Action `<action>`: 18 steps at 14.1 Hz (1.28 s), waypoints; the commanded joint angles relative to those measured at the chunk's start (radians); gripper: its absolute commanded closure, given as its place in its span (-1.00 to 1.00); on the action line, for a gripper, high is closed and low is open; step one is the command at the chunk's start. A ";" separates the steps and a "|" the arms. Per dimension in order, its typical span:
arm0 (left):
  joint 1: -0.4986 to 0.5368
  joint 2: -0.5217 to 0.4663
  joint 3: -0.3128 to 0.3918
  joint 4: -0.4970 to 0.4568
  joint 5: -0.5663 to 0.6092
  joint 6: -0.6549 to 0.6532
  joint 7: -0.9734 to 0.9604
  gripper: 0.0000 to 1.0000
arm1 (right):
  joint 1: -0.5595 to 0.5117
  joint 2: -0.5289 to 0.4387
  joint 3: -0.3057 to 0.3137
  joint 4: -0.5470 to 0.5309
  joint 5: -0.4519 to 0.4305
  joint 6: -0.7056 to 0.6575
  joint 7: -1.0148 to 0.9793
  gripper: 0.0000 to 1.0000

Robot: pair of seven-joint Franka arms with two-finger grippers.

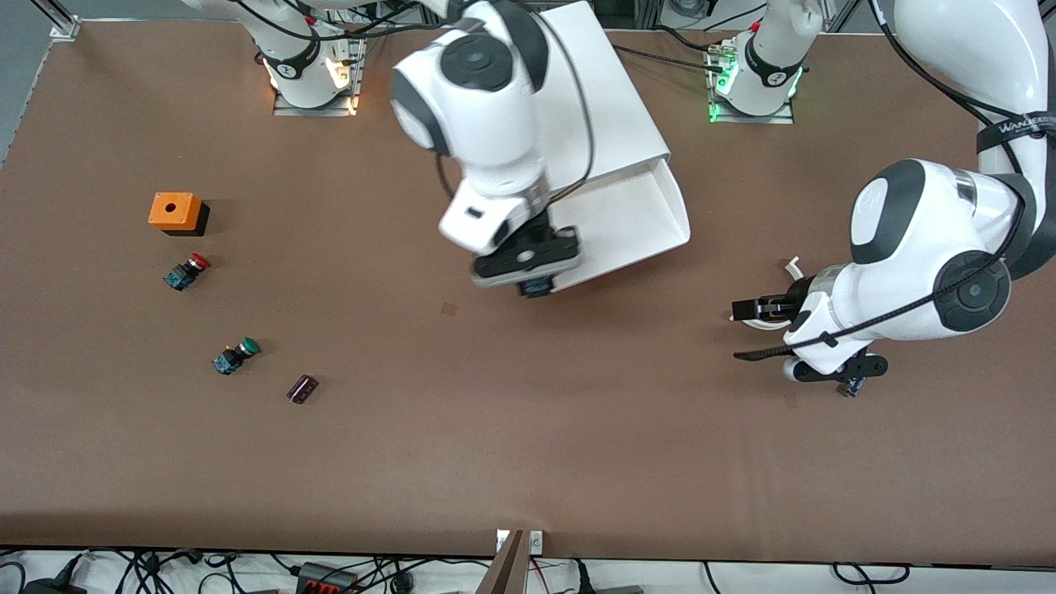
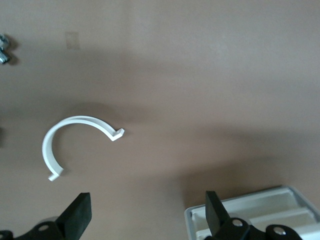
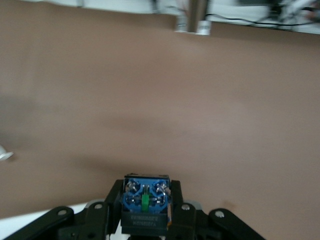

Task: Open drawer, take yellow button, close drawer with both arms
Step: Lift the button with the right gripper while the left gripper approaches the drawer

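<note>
Here, my right wrist view shows the button (image 3: 145,204) blue underside, pinched between my right gripper (image 3: 145,212) fingers, over the drawer (image 1: 639,223) front edge, my left gripper (image 2: 147,215) spread wide near the table (image 1: 528,462) left-arm end.

- A robotics lab: two white arms (image 1: 487,107) are bolted on metal base plates (image 1: 313,103) to a brown-covered table (image 1: 528,445).
- Aluminium frame posts (image 1: 58,21) stand at the table's corner.
- Loose cables and power strips (image 1: 322,576) run along the edge nearest the front camera.
</note>
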 commanded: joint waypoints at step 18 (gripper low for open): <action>-0.246 -0.157 -0.132 -0.471 0.012 0.436 -0.598 -1.00 | -0.409 -0.114 0.028 -0.606 0.117 0.020 -0.477 1.00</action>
